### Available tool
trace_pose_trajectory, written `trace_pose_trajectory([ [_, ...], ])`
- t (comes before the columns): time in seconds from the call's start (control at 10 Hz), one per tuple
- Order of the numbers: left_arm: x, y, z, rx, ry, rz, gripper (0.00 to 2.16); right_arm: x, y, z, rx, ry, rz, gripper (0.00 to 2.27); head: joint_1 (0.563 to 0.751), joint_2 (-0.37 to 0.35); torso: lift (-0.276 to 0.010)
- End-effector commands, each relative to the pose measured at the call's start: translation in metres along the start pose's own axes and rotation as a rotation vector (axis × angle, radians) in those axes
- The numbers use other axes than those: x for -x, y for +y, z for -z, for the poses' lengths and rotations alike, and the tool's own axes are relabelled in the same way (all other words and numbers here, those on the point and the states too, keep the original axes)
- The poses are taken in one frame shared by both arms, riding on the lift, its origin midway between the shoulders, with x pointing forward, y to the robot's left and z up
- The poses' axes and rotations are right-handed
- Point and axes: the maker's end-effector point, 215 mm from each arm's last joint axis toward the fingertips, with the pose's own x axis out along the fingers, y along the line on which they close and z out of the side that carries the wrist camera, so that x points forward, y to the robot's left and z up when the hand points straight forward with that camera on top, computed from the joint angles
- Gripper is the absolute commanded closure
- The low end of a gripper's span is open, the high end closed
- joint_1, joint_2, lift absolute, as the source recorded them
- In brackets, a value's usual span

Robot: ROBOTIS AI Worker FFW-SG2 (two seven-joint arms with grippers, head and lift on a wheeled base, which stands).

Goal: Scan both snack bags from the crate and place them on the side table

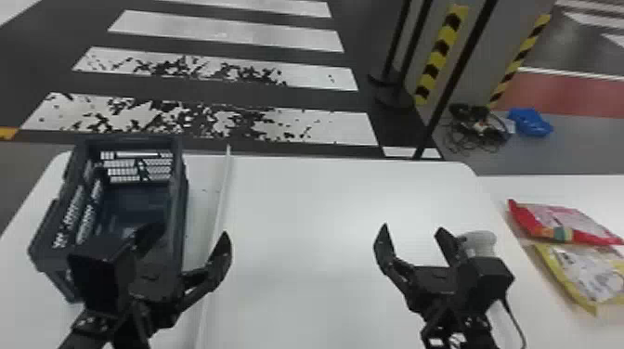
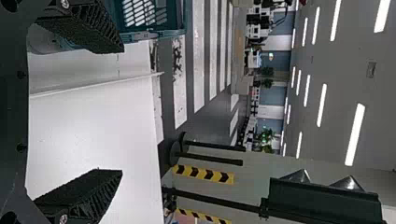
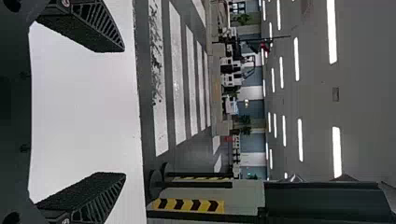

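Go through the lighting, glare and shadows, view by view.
Head view: soft sheen on the main table, the crate's inside dark, a thin shadow along the left edge of the yellow bag. Left wrist view: ceiling lights glare as white strips. Right wrist view: similar glaring strips, the main table nearly plain white.

Side table (image 1: pixel 575 189): red bag (image 1: pixel 564 219), yellow bag (image 1: pixel 587 271), seemingly touching.

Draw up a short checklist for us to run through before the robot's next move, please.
1. Red snack bag on the side table: ok.
2. Yellow snack bag on the side table: ok.
3. Left gripper open, holding nothing: ok.
4. Right gripper open, holding nothing: ok.
5. Both bags scanned: cannot tell.
6. Nothing left in the crate: cannot tell; the left arm partly blocks the head view.
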Motion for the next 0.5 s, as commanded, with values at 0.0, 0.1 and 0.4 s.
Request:
trace_pose_trajectory([
  [0.0,0.001,0.002,-0.001,0.001,-0.002,-0.004,0.07,0.006,-0.005,0.006,-0.011,0.011,0.027,0.04,0.695,-0.176,-0.095],
  [0.1,0.002,0.001,0.001,0.006,0.000,-0.004,0.07,0.010,-0.008,0.012,-0.016,0.024,0.041,0.04,0.695,-0.178,-0.095],
  [0.4,0.006,0.004,0.005,0.012,0.008,-0.014,0.06,0.018,-0.014,0.019,-0.010,0.033,0.056,0.04,0.695,-0.188,-0.095],
])
